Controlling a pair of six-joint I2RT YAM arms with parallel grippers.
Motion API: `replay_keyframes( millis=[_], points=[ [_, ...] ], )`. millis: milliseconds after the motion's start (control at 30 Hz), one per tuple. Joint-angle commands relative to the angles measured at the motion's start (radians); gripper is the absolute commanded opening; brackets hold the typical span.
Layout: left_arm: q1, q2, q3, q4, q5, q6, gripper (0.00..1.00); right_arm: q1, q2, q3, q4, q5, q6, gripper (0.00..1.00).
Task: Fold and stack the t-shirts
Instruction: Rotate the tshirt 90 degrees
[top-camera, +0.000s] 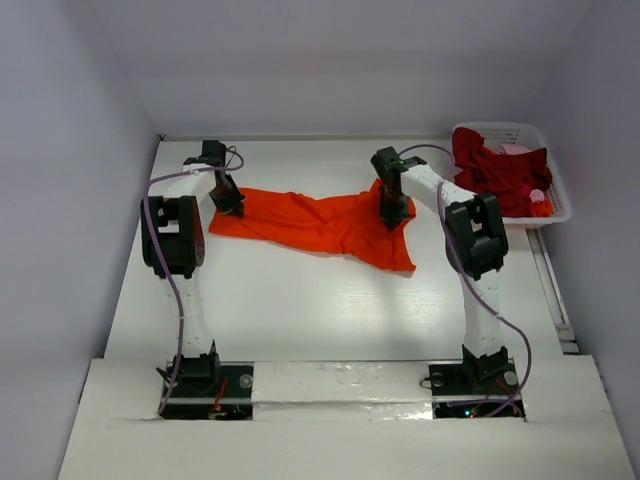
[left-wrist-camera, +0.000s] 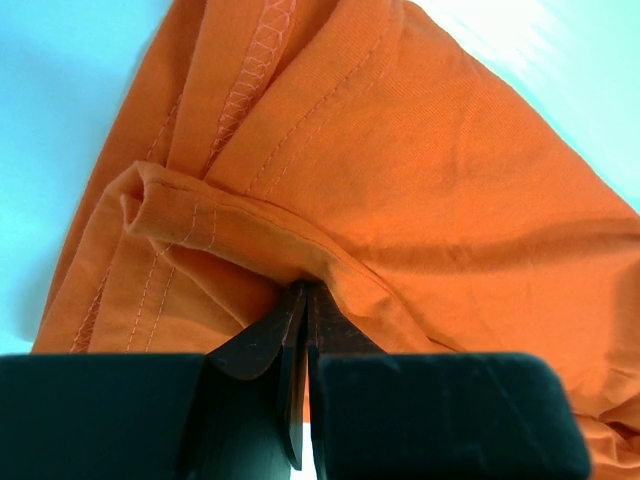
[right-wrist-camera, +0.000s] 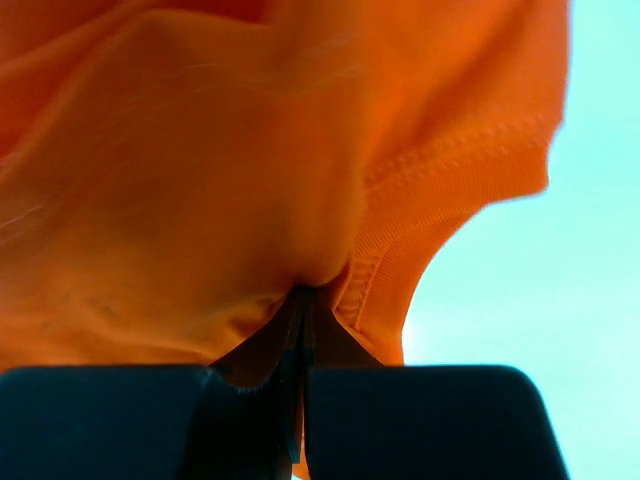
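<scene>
White walls enclose a pale bench, on whose far half the orange shirt is spread, its long axis running left to right between the two arms. Each end is pinched. The left claw is clenched on a stitched hem fold at the shirt's left end, and the right claw is clenched on cloth just beside a ribbed edge near the right end, with a flap trailing past it toward the near side. The cloth thus lies between the claws, inward from each, so flattening it would, it is judged, call for a pull apart along that axis. The shirt is seen rumpled, with creases through its middle, neither flat nor folded yet. Dark red shirts are heaped in the basket at the far right, nearer the right arm.
</scene>
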Motion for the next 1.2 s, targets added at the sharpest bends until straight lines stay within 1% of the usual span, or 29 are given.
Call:
replay_keyframes(
  millis=[0,167,700,1167],
  points=[
    [0.008,-0.057,-0.045,-0.027,-0.015,0.019,0.00,-0.032,0.055,0.065,-0.001,0.002,0.008,0.00],
    [0.017,-0.082,-0.078,-0.024,-0.012,0.020,0.00,-0.043,0.078,0.132,-0.024,-0.003,0.000,0.00],
    [0.026,-0.197,-0.240,-0.010,0.000,0.030,0.00,-0.043,0.142,0.267,-0.090,-0.018,-0.005,0.00],
    [0.035,-0.280,-0.319,-0.010,0.020,0.033,0.00,-0.052,0.227,0.436,-0.156,-0.022,-0.011,0.00]
  ],
)
